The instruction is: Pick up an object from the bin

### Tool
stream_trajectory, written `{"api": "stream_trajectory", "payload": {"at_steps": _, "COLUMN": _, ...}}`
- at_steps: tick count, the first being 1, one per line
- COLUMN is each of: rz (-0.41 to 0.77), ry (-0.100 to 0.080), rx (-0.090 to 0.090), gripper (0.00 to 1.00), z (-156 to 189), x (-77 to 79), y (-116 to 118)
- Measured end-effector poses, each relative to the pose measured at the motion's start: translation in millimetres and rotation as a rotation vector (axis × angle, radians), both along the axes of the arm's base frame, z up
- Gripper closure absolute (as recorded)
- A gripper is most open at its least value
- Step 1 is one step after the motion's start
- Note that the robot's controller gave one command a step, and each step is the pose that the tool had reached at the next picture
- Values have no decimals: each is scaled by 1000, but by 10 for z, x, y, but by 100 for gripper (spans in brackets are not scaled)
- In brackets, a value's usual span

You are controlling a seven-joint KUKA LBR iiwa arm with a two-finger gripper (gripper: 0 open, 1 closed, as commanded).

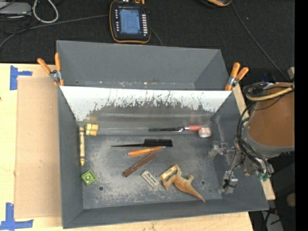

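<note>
Fingers on my gripper sit low at the right of the frame, over the sloping right wall of the grey bin; I cannot tell whether they are spread or clenched. I see nothing between them. Nearest to them is a tan toy dinosaur, lower centre-right on the bin floor, apart from the gripper on its left. Just beside the dinosaur lies a small pale block. Further left I see a brown stick, an orange pencil and a green square piece.
</note>
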State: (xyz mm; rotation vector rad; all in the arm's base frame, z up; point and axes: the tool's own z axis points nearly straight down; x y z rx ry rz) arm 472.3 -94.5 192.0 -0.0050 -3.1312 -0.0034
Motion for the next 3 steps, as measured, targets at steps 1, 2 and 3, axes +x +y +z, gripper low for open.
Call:
{"api": "stream_trajectory", "payload": {"at_steps": 1, "rz": 4, "ry": -9, "rx": -2, "gripper": 0, "z": 39, "x": 18, "y": 10}}
{"api": "stream_trajectory", "payload": {"at_steps": 2, "rz": -35, "ry": -10, "rx": 0, "gripper": 0, "z": -1242, "x": 75, "y": 555}}
{"api": "stream_trajectory", "payload": {"at_steps": 3, "rz": -182, "ry": -18, "rx": -4, "gripper": 0, "z": -533, "x": -32, "y": 692}}
